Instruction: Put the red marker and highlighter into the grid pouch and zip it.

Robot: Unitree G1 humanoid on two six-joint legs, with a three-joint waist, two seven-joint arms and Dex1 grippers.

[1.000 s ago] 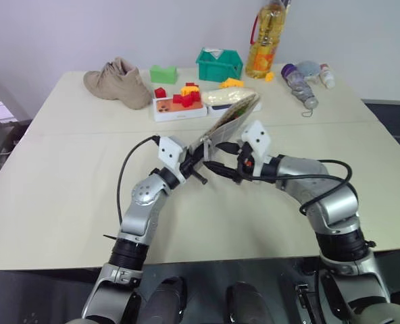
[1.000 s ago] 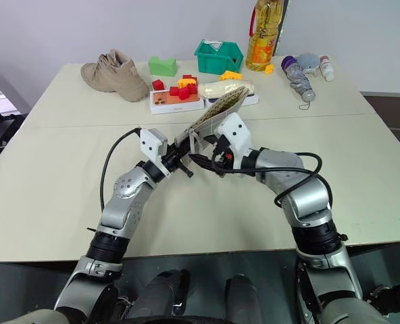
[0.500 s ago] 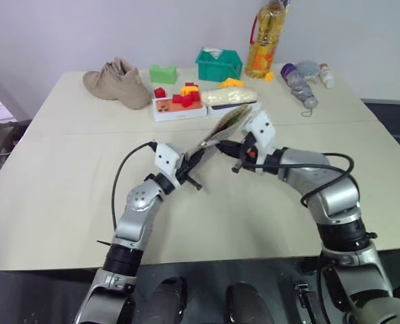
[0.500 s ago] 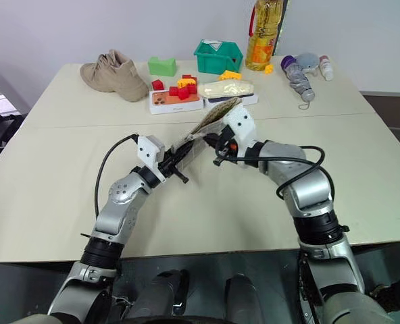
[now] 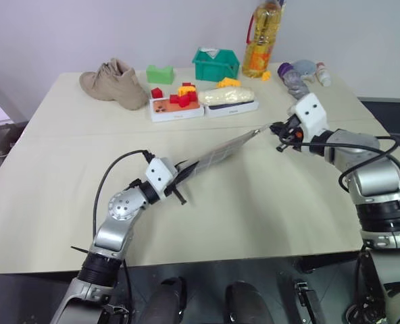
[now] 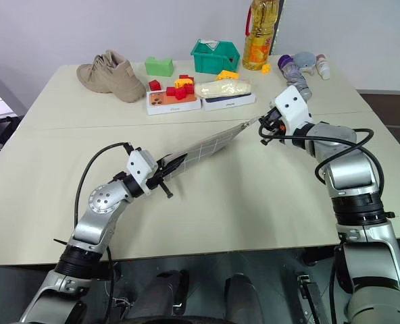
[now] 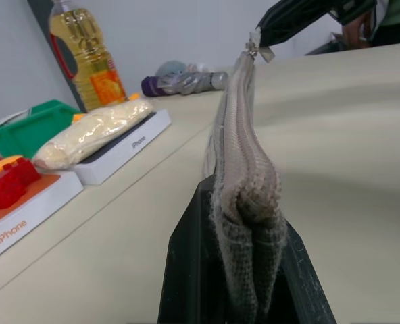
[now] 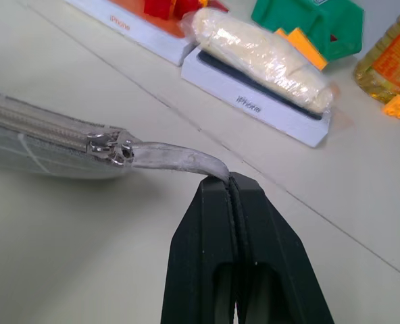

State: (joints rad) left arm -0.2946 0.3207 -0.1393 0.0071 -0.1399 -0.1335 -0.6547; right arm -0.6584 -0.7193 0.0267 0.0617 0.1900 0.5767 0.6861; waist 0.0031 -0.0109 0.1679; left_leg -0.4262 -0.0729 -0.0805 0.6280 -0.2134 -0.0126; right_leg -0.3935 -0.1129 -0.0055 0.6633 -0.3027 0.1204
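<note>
While held off the table (image 5: 65, 196) by both arms, the grid pouch (image 6: 210, 144) stretches out flat, its zipper run to the far end. Nearest along it, the left gripper (image 6: 166, 167) is clenched on the pouch's near end, fabric bunched between the black fingers (image 7: 186, 277). At the pouch's far end, the right gripper (image 6: 262, 127) is pinched tight on the clear zipper pull (image 8: 176, 156), which runs back to the metal slider (image 8: 109, 146) at the closed end of the teeth. Red marker and highlighter cannot be made out; whether they sit inside the pouch cannot be told.

Beyond the pouch lie two white phone boxes (image 6: 227, 101), one carrying red and yellow blocks (image 6: 176, 88), the other a pale wrapped packet (image 6: 221, 88). Farther back stand a tan shoe (image 6: 109, 73), a green block (image 6: 159, 65), a green basket (image 6: 215, 57) and an oil bottle (image 6: 257, 35), with a purple-capped bottle (image 6: 293, 73) lying beside it.
</note>
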